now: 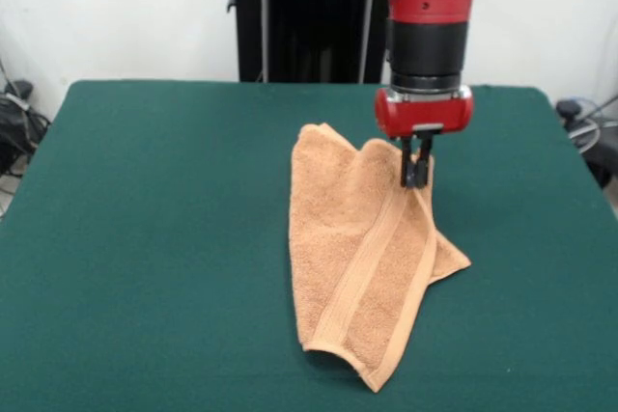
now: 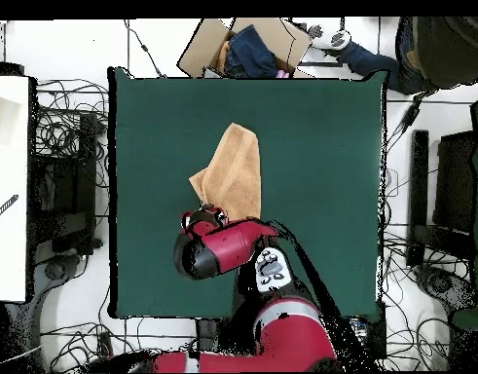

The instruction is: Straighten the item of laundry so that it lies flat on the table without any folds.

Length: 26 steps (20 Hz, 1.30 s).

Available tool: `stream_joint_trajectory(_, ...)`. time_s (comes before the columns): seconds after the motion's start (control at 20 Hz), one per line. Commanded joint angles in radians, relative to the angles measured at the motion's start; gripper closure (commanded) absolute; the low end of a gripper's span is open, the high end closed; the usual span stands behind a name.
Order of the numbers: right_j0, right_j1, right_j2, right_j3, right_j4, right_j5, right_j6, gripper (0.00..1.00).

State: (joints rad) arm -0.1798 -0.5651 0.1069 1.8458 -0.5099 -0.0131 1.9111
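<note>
The item of laundry, a light orange-tan terry towel, lies folded over itself lengthwise on the dark green table, right of centre. A woven band runs down its top layer. My gripper points down at a slight tilt at the towel's far right corner, its two fingers closed together on the cloth there. From that corner the hemmed edge runs down toward the near tip. A small flap sticks out at the right. In the overhead view the towel lies mid-table, and the arm's red head covers the gripper.
Beyond the table's edge in the overhead view stands a cardboard box holding dark blue cloth. A person's leg and shoe show at the top right. Cables lie on the floor on both sides of the table.
</note>
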Motion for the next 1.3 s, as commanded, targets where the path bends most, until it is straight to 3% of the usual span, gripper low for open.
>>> stream_joint_trajectory(0.05, -0.058, -0.006, 0.139, 0.048, -0.094, 0.125, -0.072, 1.00)
stream_joint_trajectory(1.3, -0.344, -0.002, 0.372, 0.076, -0.266, 0.233, -0.152, 1.00)
